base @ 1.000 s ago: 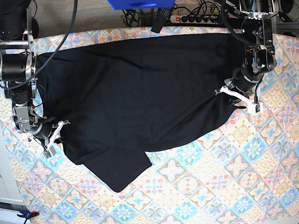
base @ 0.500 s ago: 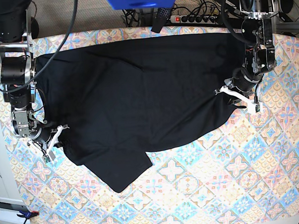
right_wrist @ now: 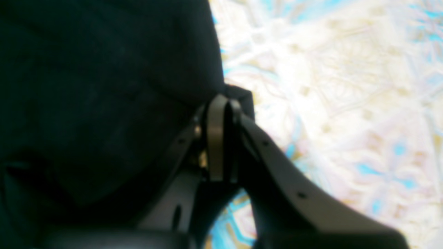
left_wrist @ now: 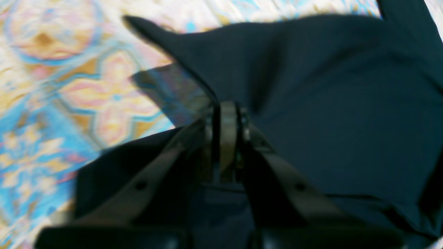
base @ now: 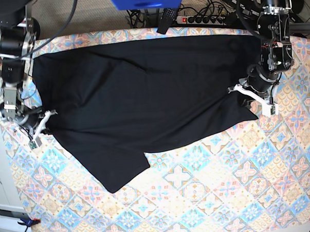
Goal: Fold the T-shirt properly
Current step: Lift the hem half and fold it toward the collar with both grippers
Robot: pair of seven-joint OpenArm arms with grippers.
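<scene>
The T-shirt (base: 144,96) lies stretched lengthwise across the bench (base: 225,195), each end pinched tight by the left claw (base: 245,94) and right claw (base: 44,122).

Lab bench: patterned tablecloth (base: 210,196), power strip (base: 202,19), tangled cables (base: 211,0).

The T-shirt (base: 144,101) covers the rear half of the table (base: 225,195), from its left edge nearly to its right — only the patterned cloth in front lies bare, with room to pass. At the front left corner, cables and a power strip (base: 202,19) crowd the space.
</scene>
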